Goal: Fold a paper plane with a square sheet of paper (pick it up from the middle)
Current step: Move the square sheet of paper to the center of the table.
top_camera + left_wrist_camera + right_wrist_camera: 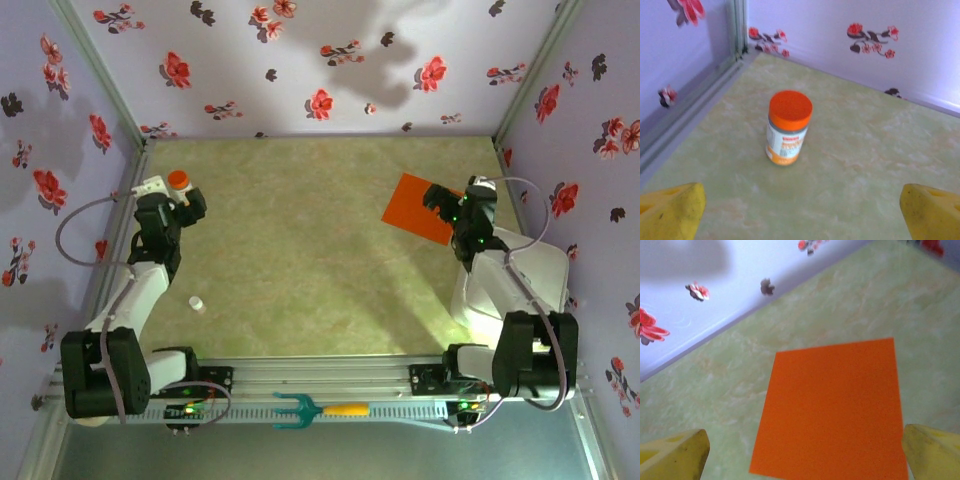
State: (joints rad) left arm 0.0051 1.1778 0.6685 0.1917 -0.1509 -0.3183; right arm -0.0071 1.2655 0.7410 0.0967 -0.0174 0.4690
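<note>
The square sheet of paper (418, 209) (832, 410), plain orange-red, lies flat and unfolded on the green table at the back right. My right gripper (440, 198) (805, 460) hovers over the sheet's right part, open, its yellow fingertips (675, 455) wide at either side with nothing between them. At the back left my left gripper (186, 200) (802, 215) stands open too, yellow fingertips (670, 212) far apart and empty, just short of a small orange-capped bottle (788, 128) (178, 181). No paper plane shape is seen.
A small white cap-like object (197, 304) lies on the table (300, 260) left of centre. A teal fork tool with an orange handle (318, 409) rests on the front rail. Flowered walls (300, 70) close in the back and both sides.
</note>
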